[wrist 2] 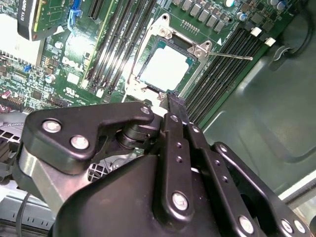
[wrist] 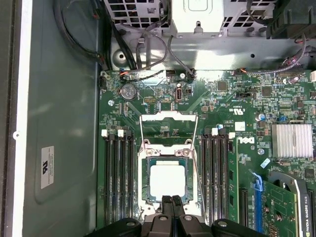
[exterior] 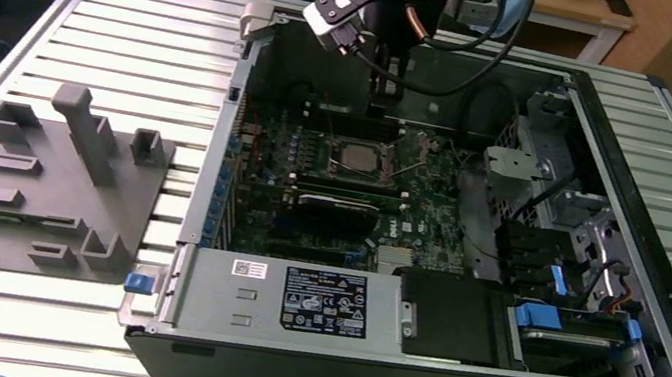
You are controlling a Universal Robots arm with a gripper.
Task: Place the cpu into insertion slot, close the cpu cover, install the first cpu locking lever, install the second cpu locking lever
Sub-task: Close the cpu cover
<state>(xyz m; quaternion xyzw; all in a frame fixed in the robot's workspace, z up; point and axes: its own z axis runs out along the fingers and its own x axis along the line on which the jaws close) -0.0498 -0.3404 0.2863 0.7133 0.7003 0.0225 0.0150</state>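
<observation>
The cpu (wrist: pixel 168 180) lies flat in the insertion slot (wrist: pixel 144 183), its pale metal top facing up; the cpu (wrist 2: pixel 165 66) shows the same way in the second wrist view. The cpu cover (wrist: pixel 168 117) is swung open, away from the slot. Two thin wire locking levers (wrist: pixel 196 158) stand unlatched beside the slot, and one lever (wrist 2: pixel 232 56) sticks out sideways. My gripper (wrist: pixel 173 201) hangs just above the slot's edge, fingers shut together with nothing between them. In the exterior view my gripper (exterior: pixel 383 83) is over the back of the case, above the slot (exterior: pixel 359 157).
The open computer case (exterior: pixel 666 150) lies on a slatted metal table (exterior: pixel 132 25). Memory slots (wrist: pixel 118 177) flank the socket. A graphics card (exterior: pixel 335 211), a power supply (exterior: pixel 291 298) and drive bays (exterior: pixel 564 285) fill the case. A grey fixture block (exterior: pixel 46 183) sits at the exterior view's left.
</observation>
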